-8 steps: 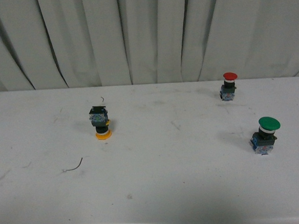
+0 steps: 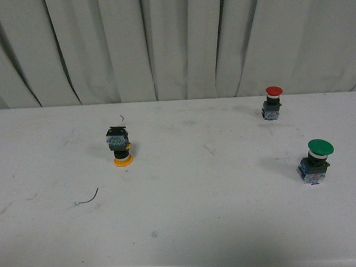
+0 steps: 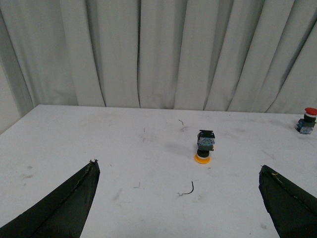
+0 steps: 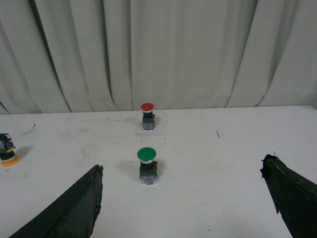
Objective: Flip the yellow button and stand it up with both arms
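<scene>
The yellow button [image 2: 120,147] stands upside down on the white table [image 2: 191,230], yellow cap on the surface and blue-grey block on top. It shows in the left wrist view as the yellow button [image 3: 204,147], well ahead of my open left gripper [image 3: 178,168], and at the edge of the right wrist view as the yellow button [image 4: 7,150]. My right gripper [image 4: 183,171] is open too, with nothing between its fingers. Neither arm appears in the front view.
A red-capped switch [image 2: 273,103] stands upright at the back right, and a larger green-capped switch [image 2: 316,160] stands nearer on the right. A thin curved wire scrap [image 2: 88,198] lies left of centre. White curtains [image 2: 171,42] close off the back.
</scene>
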You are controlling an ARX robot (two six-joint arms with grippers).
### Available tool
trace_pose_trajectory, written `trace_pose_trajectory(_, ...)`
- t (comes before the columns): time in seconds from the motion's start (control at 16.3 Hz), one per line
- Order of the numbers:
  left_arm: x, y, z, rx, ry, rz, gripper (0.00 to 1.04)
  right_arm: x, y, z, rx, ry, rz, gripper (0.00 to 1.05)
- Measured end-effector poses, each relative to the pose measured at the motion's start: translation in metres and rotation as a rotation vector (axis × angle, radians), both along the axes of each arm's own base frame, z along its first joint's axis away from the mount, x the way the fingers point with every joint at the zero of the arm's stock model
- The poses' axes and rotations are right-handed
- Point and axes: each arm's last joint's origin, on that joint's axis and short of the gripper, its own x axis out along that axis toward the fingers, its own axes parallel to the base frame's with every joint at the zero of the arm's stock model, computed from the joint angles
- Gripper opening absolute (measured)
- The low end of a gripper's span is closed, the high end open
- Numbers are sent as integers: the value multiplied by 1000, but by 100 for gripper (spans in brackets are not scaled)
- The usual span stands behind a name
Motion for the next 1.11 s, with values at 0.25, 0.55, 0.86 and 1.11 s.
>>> trace_pose_trajectory(0.25,0,0,0,0,0,0,98,0,0,0,0,0,0,98)
trace_pose_trajectory(0.55,0,0,0,0,0,0,98,0,0,0,0,0,0,98)
trace_pose_trajectory(0.86,0,0,0,0,0,0,98,0,0,0,0,0,0,98)
trace_pose_trajectory(1.11,0,-1,1,-81,213,121,98,0,0,0,-1,0,0,98)
